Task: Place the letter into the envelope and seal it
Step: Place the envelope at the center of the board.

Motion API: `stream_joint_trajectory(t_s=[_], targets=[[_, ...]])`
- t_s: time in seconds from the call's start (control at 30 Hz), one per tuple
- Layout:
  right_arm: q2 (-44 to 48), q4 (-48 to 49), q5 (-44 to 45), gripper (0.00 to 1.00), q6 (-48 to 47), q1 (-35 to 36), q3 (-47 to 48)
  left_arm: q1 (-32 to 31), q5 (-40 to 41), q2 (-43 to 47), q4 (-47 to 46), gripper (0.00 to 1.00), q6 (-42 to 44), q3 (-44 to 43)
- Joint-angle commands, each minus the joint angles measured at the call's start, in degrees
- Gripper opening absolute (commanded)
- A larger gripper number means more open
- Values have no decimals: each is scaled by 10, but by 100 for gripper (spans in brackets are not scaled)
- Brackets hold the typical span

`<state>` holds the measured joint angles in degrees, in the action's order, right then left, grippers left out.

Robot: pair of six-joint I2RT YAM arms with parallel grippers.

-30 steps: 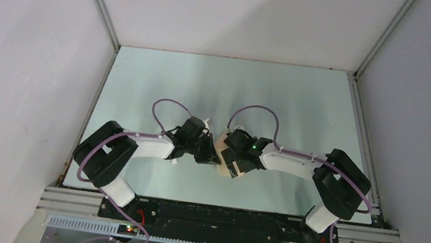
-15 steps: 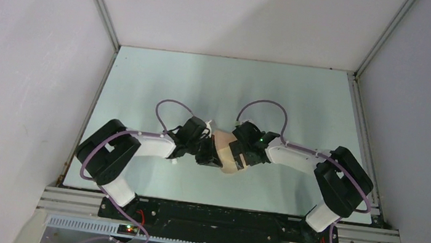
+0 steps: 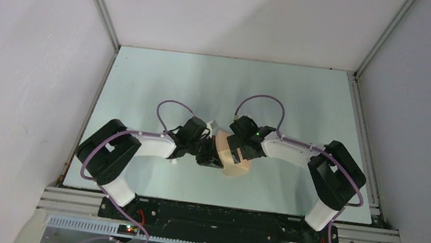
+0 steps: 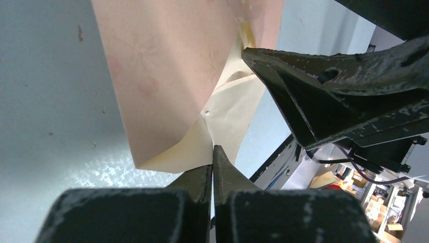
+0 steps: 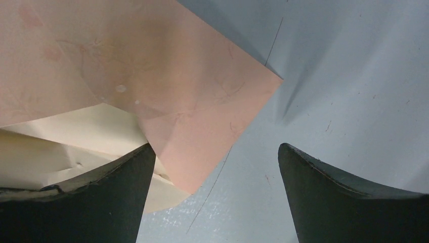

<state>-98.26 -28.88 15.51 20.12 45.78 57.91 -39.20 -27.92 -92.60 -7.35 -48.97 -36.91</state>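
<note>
Pinching the cream edge of the envelope [image 4: 227, 116], the left hand [image 4: 212, 154] is fully closed near the middle of the desk [image 4: 45, 76]. The envelope's peach outside [image 4: 162, 66] lies partly over its cream inside, one corner jutting onto bare desk. The right hand [image 5: 215, 149] hovers close above, jaws spread wide and gripping nothing: one finger over the envelope's cream paper, the other over the desk, the envelope's peach corner between them.

Envelope [image 4: 167, 76] is peach-tan outside w/ faint pink spots, cream inside. Table [image 5: 354, 76] is pale grey-blue w/ dark specks.
</note>
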Motion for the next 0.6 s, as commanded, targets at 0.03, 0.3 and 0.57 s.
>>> stream_joint_trajectory(t_s=[0.03, 0.3, 0.57], targets=[[27, 9, 11, 94, 10, 29, 20, 0, -20, 0, -9, 0, 11, -25], [54, -4, -15, 95, 48, 67, 8, 0, -18, 6, -10, 0, 9, -21], [121, -11, -31, 95, 60, 45, 5, 0, -12, 35, 33, 0, 31, -24]])
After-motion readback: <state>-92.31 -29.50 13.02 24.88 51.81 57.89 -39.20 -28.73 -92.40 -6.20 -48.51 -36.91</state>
